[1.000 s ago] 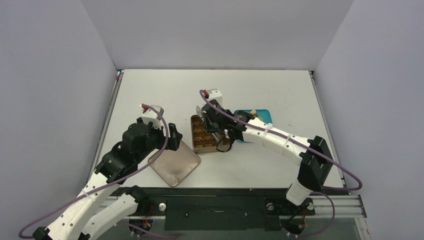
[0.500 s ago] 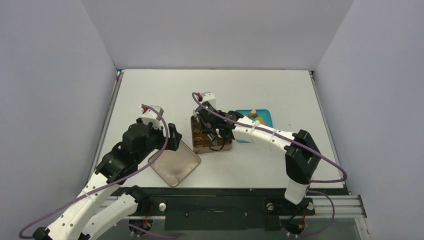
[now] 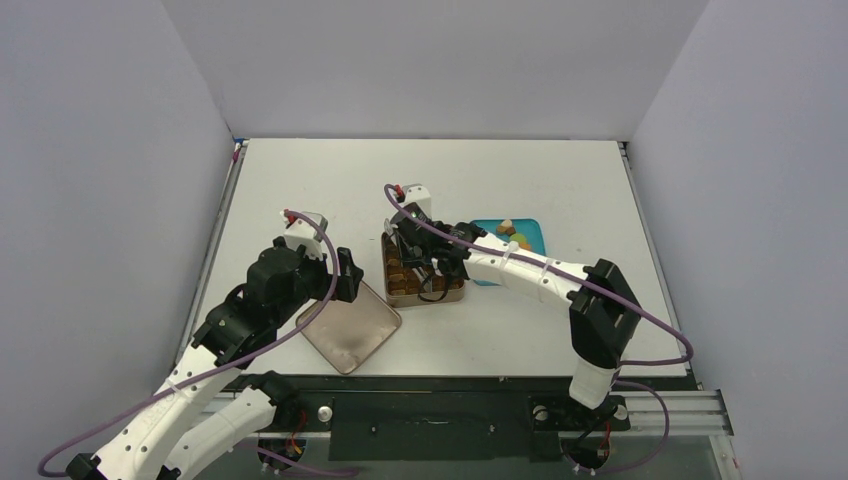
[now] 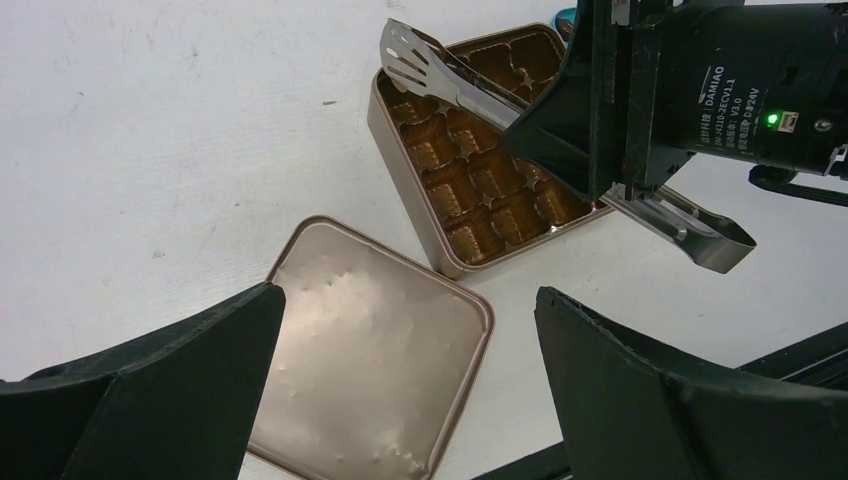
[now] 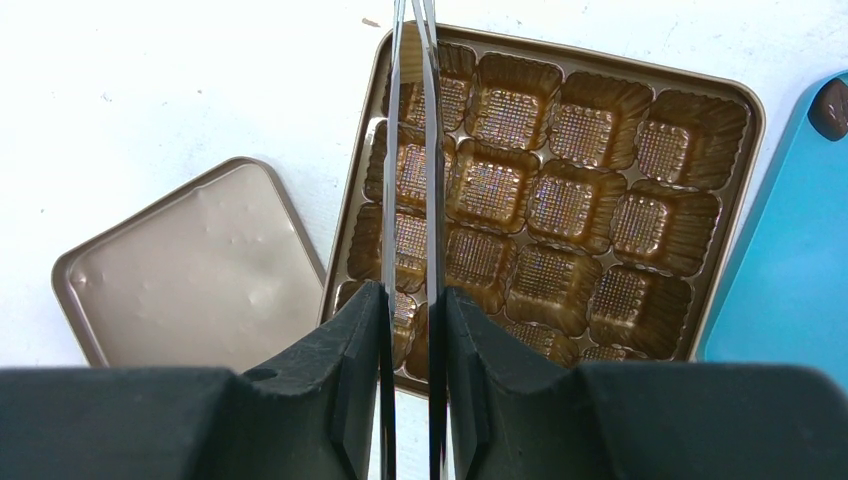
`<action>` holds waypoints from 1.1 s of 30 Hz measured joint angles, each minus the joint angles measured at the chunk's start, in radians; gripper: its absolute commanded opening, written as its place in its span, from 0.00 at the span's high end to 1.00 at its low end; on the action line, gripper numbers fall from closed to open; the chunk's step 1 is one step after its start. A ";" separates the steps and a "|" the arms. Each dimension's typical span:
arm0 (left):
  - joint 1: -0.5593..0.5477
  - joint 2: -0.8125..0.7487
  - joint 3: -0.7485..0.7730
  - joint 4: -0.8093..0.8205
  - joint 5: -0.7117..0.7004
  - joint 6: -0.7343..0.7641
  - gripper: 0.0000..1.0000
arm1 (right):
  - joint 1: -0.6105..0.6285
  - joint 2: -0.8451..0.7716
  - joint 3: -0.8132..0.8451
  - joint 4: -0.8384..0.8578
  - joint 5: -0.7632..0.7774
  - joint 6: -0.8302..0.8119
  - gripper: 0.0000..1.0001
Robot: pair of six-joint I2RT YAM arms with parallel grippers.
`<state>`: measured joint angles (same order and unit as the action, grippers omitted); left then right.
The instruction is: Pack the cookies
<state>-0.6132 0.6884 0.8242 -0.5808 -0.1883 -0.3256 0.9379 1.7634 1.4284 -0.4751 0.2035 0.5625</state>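
The right gripper is clamped narrowly on metal tweezers, whose two blades lie nearly together. They hang above the left column of the open tin near the middle of the worktop. A tan cookie shows between the blades at the tin's top-left compartment; the other visible compartments are empty. The other cookies lie on the teal tray just right of the tin, toward the worktop's right edge. The left gripper, its fingers spread wide and holding nothing, hovers over the lid, which lies toward the near edge, left of the tin.
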 measured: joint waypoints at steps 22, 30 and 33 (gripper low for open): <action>0.006 0.013 0.000 0.000 -0.001 0.000 0.03 | 0.000 0.000 -0.022 0.010 0.010 0.010 0.66; 0.006 0.016 0.000 0.000 -0.001 0.000 0.03 | 0.000 -0.038 -0.049 0.002 0.047 0.009 0.66; 0.006 0.018 -0.001 0.000 -0.002 0.000 0.03 | -0.006 -0.095 -0.094 -0.002 0.071 0.010 0.66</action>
<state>-0.6067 0.7059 0.8234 -0.5808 -0.1898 -0.3252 0.9321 1.6684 1.3346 -0.4767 0.2745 0.5720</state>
